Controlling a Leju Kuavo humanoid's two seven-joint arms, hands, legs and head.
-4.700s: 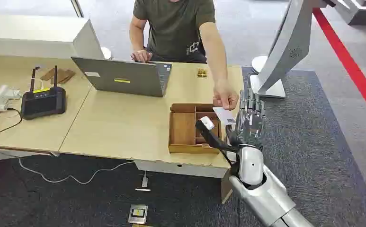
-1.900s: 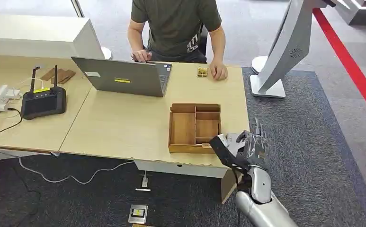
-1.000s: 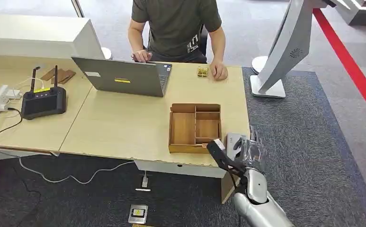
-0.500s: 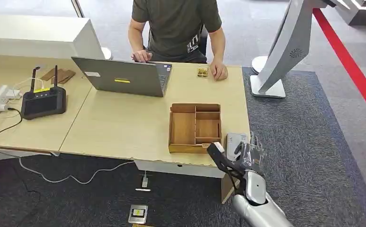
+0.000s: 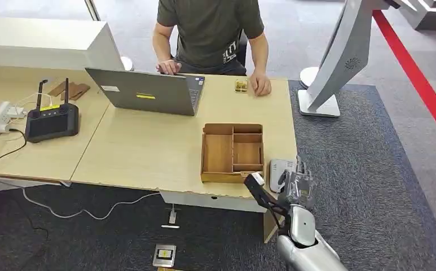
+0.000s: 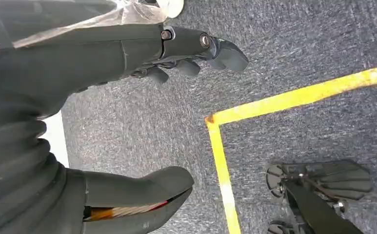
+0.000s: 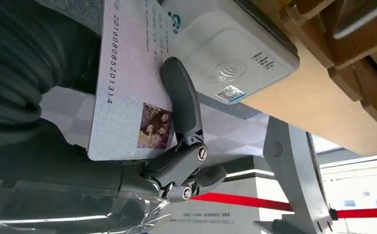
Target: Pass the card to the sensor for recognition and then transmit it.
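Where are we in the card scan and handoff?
Done: the right hand holds the card. In hand: the card is right beside the white sensor at the table's corner; contact can't be judged. Left: recognition, then passing it on. The left hand hangs over the carpet.

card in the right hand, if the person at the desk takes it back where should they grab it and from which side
Probably by the bare edge of the card nearest the card reader, coming from the desk side. The right hand holds the card flat against its palm with a finger across its face, so that end is the free one.
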